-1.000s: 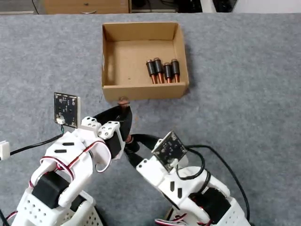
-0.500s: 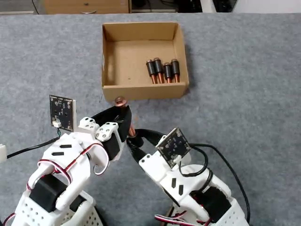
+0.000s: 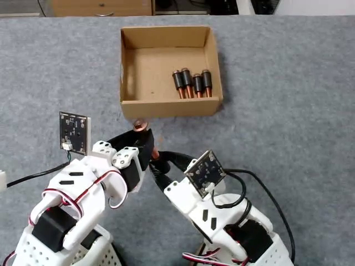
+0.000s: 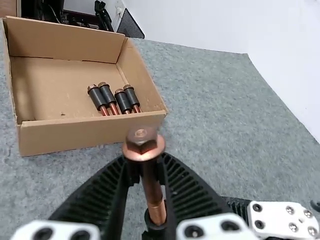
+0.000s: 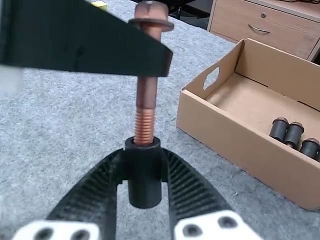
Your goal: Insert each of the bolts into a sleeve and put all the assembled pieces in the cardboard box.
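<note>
grey carpeted table (image 3: 288, 88), cardboard box (image 3: 166, 108) at its far side, open top, four finished pieces (image 3: 192, 83) lying side by side on the box floor toward the right arm's side. both arms in front of the box, meeting just short of its near wall. left gripper (image 4: 145, 167) clamped tight on a copper bolt (image 4: 143, 143), fingers pinching the plain shank right under the hex head, head standing proud above them. right gripper (image 5: 144, 165) lower down, closed around a black sleeve (image 5: 143, 175), fingers hugging its sides, open mouth facing up. key relation: bolt long axis upright, head up, threaded end down; sleeve bore upright too and directly under it, so the two look in line. threaded tip at the sleeve mouth and looks just entered, most of the thread and all the plain shank bare between the two grippers. judged step: insertion started, not seated. next move probably along that one shared axis only, bolt pressed down or sleeve lifted, until the head nears the sleeve top; left fingers sit in the way of a full seat, so likely need to let go or regrip near the end. any sideways lean of either arm a likely jam at the mouth. box just beyond the bolt head, left gripper the nearer one to it for the drop afterwards.
</note>
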